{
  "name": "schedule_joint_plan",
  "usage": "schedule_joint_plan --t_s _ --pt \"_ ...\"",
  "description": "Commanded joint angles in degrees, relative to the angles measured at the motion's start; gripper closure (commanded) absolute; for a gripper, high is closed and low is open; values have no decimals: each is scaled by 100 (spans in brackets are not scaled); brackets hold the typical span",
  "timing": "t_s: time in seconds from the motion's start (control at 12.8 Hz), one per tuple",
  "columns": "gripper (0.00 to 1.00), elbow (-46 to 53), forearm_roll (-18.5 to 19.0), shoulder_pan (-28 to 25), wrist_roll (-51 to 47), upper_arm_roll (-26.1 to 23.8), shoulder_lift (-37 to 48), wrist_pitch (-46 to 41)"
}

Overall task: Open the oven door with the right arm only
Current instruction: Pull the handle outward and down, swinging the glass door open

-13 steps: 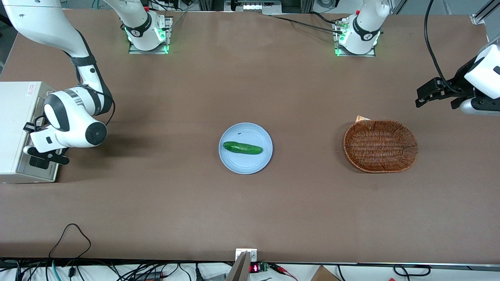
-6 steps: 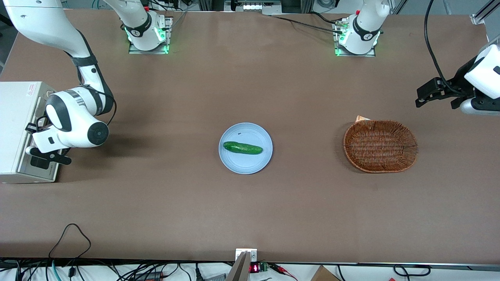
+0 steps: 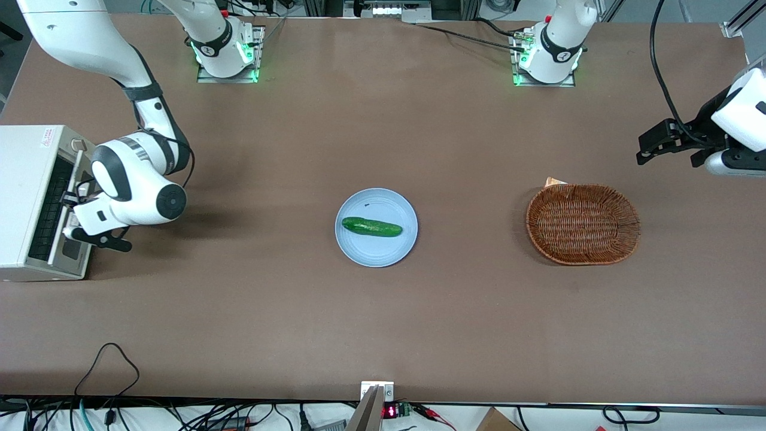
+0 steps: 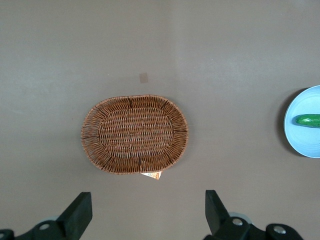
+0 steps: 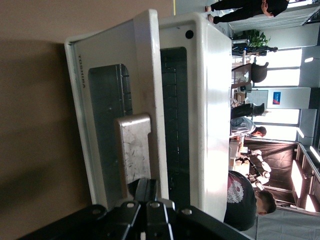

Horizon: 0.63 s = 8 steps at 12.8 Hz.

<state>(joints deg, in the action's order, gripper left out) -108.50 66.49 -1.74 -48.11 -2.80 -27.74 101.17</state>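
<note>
The oven (image 3: pixel 30 200) sits on the worktop (image 3: pixel 383 311) at the working arm's end, a white box with its front facing toward the middle of the worktop. Its door (image 3: pixel 70 206) stands partly open: the top edge has swung away from the body, and a gap shows dark rack bars inside. In the right wrist view the door (image 5: pixel 107 115) tilts off the oven body (image 5: pixel 205 115), with the wire rack (image 5: pixel 175 120) visible in the gap between them. The door has a dark glass window and a silver bar handle (image 5: pixel 134 150) along its top edge.

The right arm (image 3: pixel 128 179) reaches down in front of the oven, its wrist just beside the door. The hand (image 3: pixel 75 206) is at the door's top edge, and in the wrist view the hand (image 5: pixel 146 192) has its fingers closed on the end of the handle, the black finger parts pressed together there.

Near the middle of the worktop lies a pale blue plate (image 3: pixel 376 251) with a cucumber (image 3: pixel 371 227) on it, well apart from the oven. Toward the parked arm's end sits an oval wicker basket (image 3: pixel 583 223), with a small orange scrap (image 3: pixel 554 181) peeking out at its rim. The left wrist view shows the same basket (image 4: pixel 134 134) and the plate's edge (image 4: pixel 300 142) with the cucumber (image 4: pixel 309 120).
</note>
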Motion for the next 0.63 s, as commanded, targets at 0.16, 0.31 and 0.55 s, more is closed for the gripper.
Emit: schedule_joint_plan --t_s 0.16,0.31,0.55 --pt "98 101 -110 -28 -40 -115 -328 254" --pt "98 127 -110 -168 -58 -159 -504 254" --pt "98 136 -119 -213 -111 -177 -654 332"
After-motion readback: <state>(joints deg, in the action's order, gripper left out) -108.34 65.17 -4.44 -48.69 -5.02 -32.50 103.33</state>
